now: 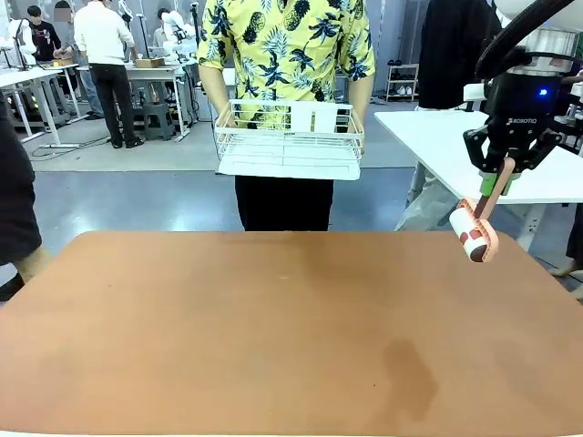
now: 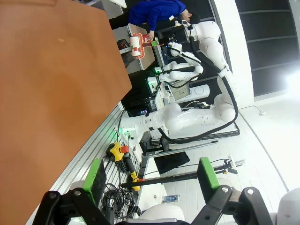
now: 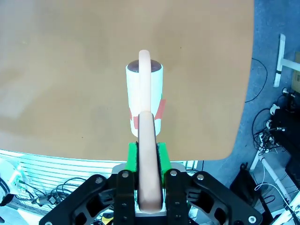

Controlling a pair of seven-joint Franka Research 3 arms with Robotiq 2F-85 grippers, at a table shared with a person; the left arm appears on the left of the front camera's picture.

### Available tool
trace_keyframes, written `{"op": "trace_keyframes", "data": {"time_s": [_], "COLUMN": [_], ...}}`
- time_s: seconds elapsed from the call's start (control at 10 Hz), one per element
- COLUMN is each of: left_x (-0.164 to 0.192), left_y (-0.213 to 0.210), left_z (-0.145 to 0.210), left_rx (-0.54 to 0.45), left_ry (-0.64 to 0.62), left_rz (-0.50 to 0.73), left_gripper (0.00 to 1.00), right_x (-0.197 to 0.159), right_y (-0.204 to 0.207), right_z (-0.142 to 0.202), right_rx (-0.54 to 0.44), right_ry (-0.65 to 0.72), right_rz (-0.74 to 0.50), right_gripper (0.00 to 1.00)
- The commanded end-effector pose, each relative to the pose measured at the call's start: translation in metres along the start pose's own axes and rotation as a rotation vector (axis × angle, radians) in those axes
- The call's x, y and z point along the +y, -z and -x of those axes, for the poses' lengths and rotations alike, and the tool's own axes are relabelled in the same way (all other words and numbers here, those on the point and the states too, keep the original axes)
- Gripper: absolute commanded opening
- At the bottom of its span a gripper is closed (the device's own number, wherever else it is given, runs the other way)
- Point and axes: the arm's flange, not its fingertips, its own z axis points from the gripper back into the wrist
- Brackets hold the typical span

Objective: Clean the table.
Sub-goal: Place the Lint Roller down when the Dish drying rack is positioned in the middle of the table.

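The reddish-brown table (image 1: 273, 337) spans the front view with nothing lying on it. My right gripper (image 1: 499, 182) hangs above its far right corner, shut on the pink handle of a lint roller (image 1: 474, 238), a white roll with red marks. In the right wrist view the roller (image 3: 144, 93) points away from the gripper (image 3: 146, 154) over the table (image 3: 70, 70), near its rounded corner. My left gripper (image 2: 151, 174) is open with nothing between its green pads, off the table's edge (image 2: 51, 93). The roller (image 2: 137, 45) shows far off there.
A person stands at the far side holding a white wire dish rack (image 1: 290, 146) at waist height. A white-topped table (image 1: 455, 146) stands behind on the right. Someone's arm (image 1: 18, 228) is at the left edge. A darker patch (image 1: 405, 364) lies on the table's near right.
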Motion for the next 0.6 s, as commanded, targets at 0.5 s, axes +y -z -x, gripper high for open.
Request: {"op": "trace_keyframes", "data": {"time_s": [0.5], "left_x": [-0.0013], "left_y": [-0.0021], "left_z": [0.0009], "left_rx": [-0.005], "left_ry": [0.006], "left_rz": [0.001], "left_gripper": [1.00], "right_x": [0.0032], "right_y": [-0.0027], "right_z": [0.0033], "right_rx": [-0.003], "right_ry": [0.015], "right_rz": [-0.012], "right_gripper": [0.21]}}
